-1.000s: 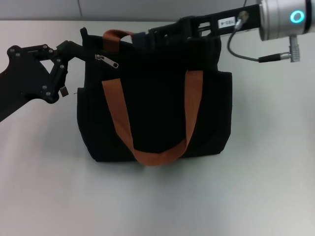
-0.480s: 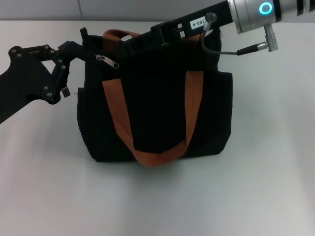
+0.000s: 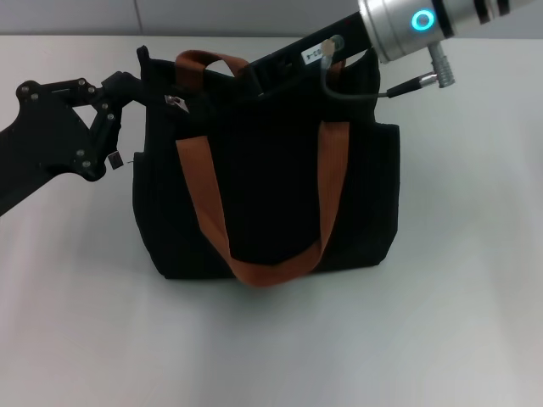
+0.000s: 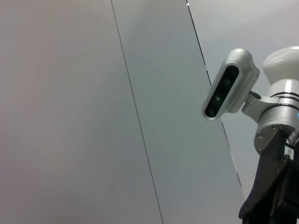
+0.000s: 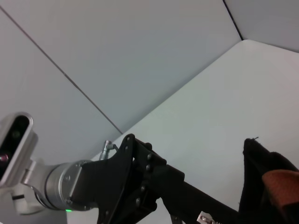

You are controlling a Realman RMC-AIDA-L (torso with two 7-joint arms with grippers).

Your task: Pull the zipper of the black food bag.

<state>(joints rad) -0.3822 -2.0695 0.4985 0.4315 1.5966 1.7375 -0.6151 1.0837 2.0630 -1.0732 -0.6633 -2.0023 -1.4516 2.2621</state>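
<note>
Orange-brown webbing of one handle [image 3: 270, 271] loops low across the front of the black food bag [image 3: 271, 195], which stands upright on the white table [image 3: 441, 322] at the frame's centre. At the bag's upper left corner the left gripper [image 3: 140, 89] holds the top edge, its fingers clamped. Just beside it, the zipper [image 3: 176, 102] shows as a silver tab. From the upper right, the right gripper [image 3: 208, 95] reaches over the bag's top toward that tab, its fingers' state unclear.

white table [image 3: 441, 322], grey panelled wall [image 4: 70, 116]
</note>
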